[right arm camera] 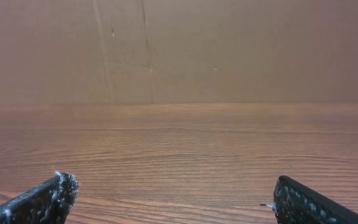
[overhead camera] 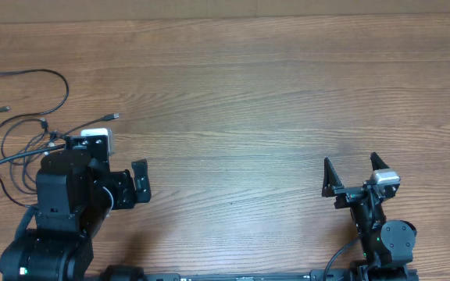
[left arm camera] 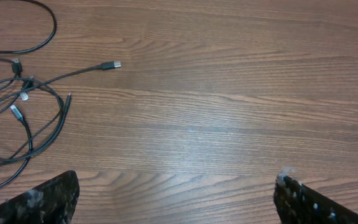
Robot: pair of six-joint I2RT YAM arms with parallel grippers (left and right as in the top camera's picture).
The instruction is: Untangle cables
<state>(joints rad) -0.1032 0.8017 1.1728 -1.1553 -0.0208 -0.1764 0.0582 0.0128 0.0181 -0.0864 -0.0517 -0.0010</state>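
Observation:
The cables (overhead camera: 22, 129) are thin black cords lying in a loose tangle at the table's far left, partly hidden under my left arm. One silver-tipped plug (overhead camera: 114, 116) sticks out to the right. In the left wrist view the tangle (left arm camera: 23, 94) is at the upper left, and the silver plug (left arm camera: 110, 64) points right. My left gripper (overhead camera: 116, 176) is open and empty, just right of and nearer than the tangle; its fingers (left arm camera: 176, 193) are spread wide over bare wood. My right gripper (overhead camera: 352, 173) is open and empty at the near right, with only bare wood between its fingers (right arm camera: 176, 193).
A looser black cord loop (overhead camera: 57, 78) curves off the far-left edge; it also shows in the left wrist view (left arm camera: 51, 31). A brown wall (right arm camera: 179, 50) stands behind the wooden table (overhead camera: 272, 101).

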